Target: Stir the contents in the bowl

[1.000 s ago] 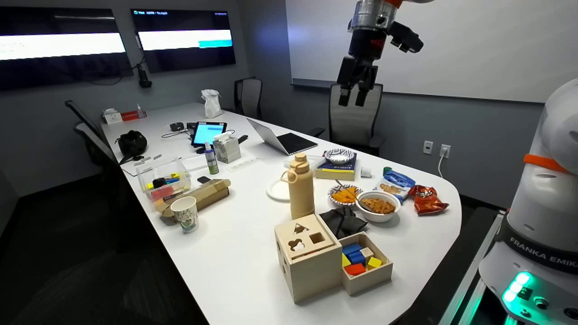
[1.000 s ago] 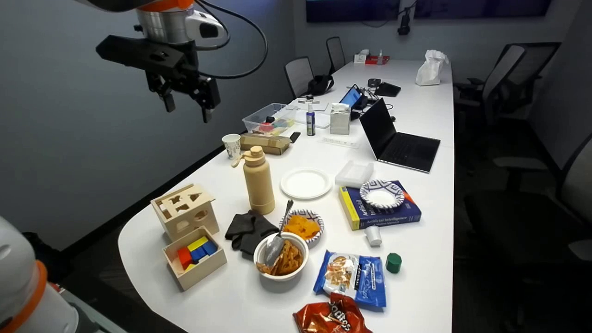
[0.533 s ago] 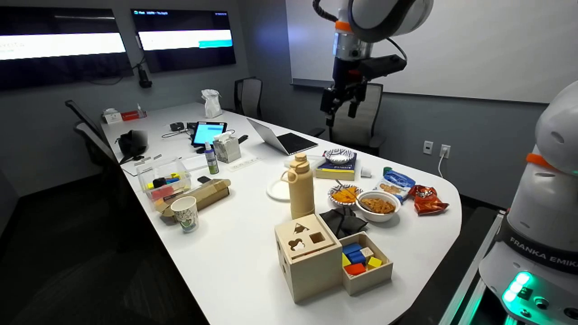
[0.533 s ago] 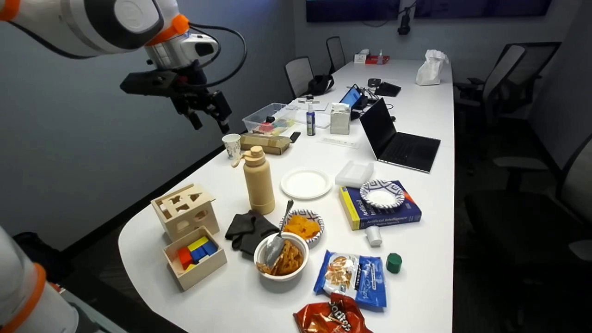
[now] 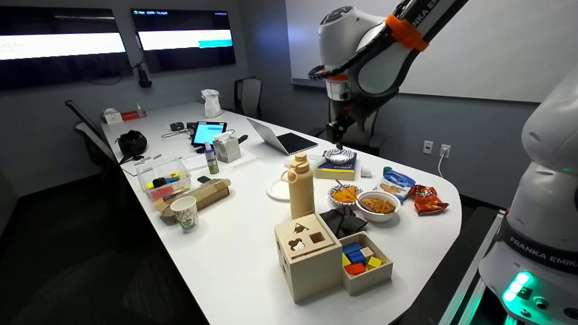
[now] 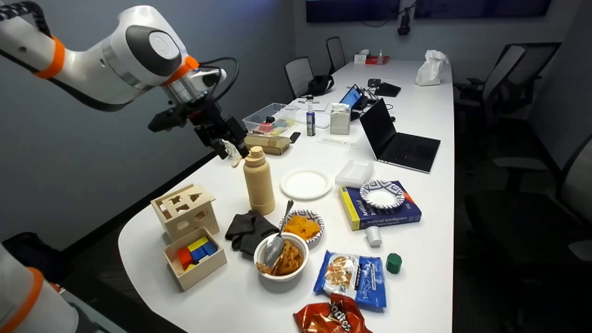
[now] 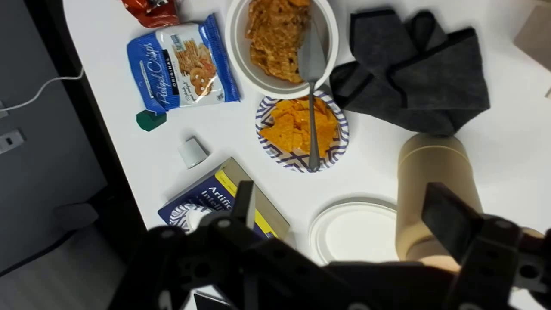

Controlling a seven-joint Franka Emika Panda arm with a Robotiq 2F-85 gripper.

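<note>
A white bowl [image 5: 377,218] holds brown crisps [image 5: 380,206]; the bowl also shows in an exterior view [image 6: 283,278] and at the top of the wrist view [image 7: 236,58]. A grey metal spoon [image 7: 313,116] rests with its head in the bowl on the crisps. Its handle leans over the rim and extends above the patterned bowl [image 6: 319,222] of orange chips. My gripper [image 7: 344,209] is open and empty, with its fingers wide apart. In both exterior views the gripper [image 5: 341,135] [image 6: 234,156] hangs above the table, beyond the bowls and apart from the spoon.
A tall tan bottle [image 6: 259,187] stands close to the gripper. A wooden shape box [image 5: 311,266], a block tray [image 5: 368,282], a dark cloth [image 6: 249,231], snack bags [image 6: 351,277], a book [image 6: 379,217] and a white plate [image 6: 305,184] surround the bowls.
The arm has come down and forward, lowering the gripper toward the table near the bottle. The gripper stays open. The bowl and spoon have not moved.
</note>
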